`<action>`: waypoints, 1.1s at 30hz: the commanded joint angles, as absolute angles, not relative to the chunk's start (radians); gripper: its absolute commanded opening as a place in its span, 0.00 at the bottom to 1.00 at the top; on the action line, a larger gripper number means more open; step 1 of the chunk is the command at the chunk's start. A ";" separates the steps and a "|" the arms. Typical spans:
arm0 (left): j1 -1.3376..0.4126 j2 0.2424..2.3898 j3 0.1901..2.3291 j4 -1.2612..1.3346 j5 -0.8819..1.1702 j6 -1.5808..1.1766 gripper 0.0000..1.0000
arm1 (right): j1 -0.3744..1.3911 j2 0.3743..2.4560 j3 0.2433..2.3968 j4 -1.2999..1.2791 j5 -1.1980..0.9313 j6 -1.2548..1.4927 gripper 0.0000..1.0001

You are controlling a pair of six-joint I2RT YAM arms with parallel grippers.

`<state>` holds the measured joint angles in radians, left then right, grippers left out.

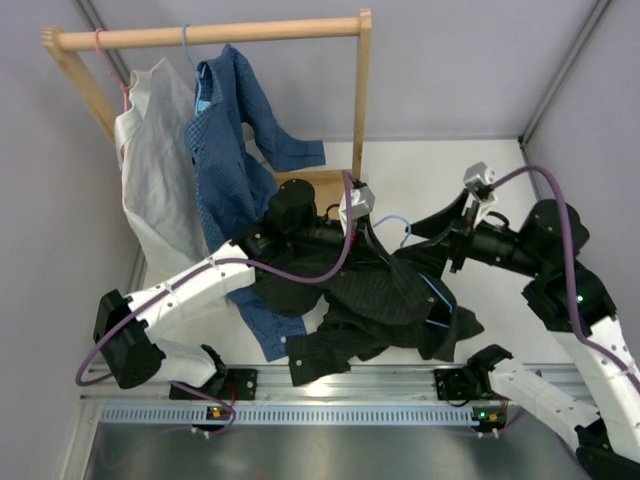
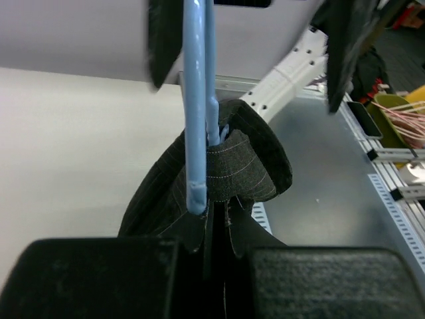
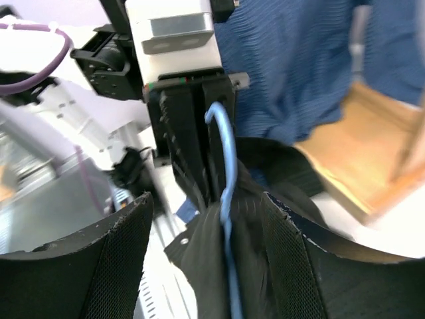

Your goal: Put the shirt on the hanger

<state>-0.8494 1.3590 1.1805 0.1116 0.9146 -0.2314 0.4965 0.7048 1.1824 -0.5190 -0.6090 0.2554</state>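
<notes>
The black pinstriped shirt (image 1: 385, 295) hangs bunched in mid-air at the centre, its lower part trailing towards the front rail. The light-blue wire hanger (image 1: 395, 222) sits inside it, with its hook sticking out at the collar. My left gripper (image 1: 352, 228) is shut on the shirt's collar fabric (image 2: 246, 159), right beside the hanger's neck (image 2: 199, 100). My right gripper (image 1: 442, 240) is open, its jaws spread wide on either side of the shirt (image 3: 206, 272) and the hanger wire (image 3: 229, 166), touching neither.
A wooden clothes rack (image 1: 210, 35) stands at the back left. On it hang a pale grey shirt (image 1: 150, 170) on a pink hanger (image 1: 110, 60) and a blue patterned shirt (image 1: 225, 150). The rack's wooden base (image 1: 310, 180) lies just behind my left gripper. An aluminium rail (image 1: 350, 380) runs along the front.
</notes>
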 commanded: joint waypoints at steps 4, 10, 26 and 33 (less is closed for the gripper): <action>-0.876 1.358 1.238 0.161 1.046 -0.192 0.00 | 0.502 0.808 1.166 -0.249 -0.882 0.301 0.57; -0.876 1.373 1.298 0.062 1.031 -0.161 0.00 | 0.502 0.790 1.074 -0.074 -0.934 0.371 0.00; -0.876 0.815 0.945 0.069 0.054 -0.089 0.98 | 0.500 0.707 1.472 -0.630 -0.558 0.121 0.00; -0.876 0.873 0.885 0.121 -0.084 -0.071 0.98 | 0.502 0.718 1.572 -0.695 -0.647 0.104 0.00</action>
<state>-0.8742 0.8169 0.9012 0.0483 0.0277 -0.0933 0.4953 0.7036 1.5215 -0.6521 -0.5987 0.1246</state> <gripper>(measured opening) 0.983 0.009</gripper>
